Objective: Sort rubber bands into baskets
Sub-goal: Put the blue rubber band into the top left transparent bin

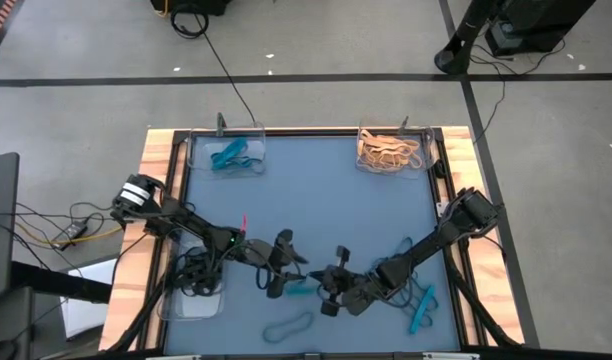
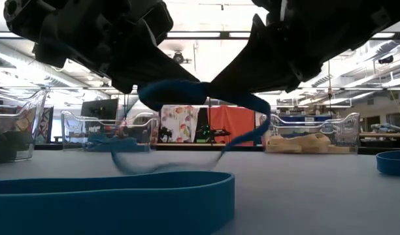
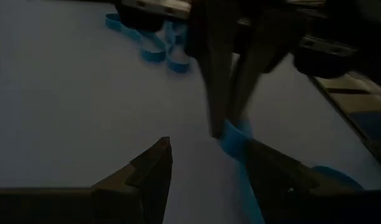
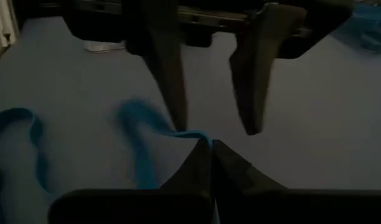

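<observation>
Fingertips of the right gripper (image 4: 210, 146) are pinched shut on a teal rubber band (image 4: 141, 134), which trails off toward nine o'clock of the tips across the blue mat (image 4: 315, 124). Facing it, the left gripper (image 4: 212, 127) hangs with fingers spread, straddling the same band. From above, both grippers meet near the table's front centre, at about six o'clock. Low to the table, the band shows lifted off the mat, draped between the two grippers, with another teal band (image 2: 115, 192) lying flat in front. The overhead camera shows the baskets: teal bands (image 1: 229, 155) at eleven o'clock, tan bands (image 1: 391, 150) at one o'clock, black bands (image 1: 194, 275) at eight o'clock.
</observation>
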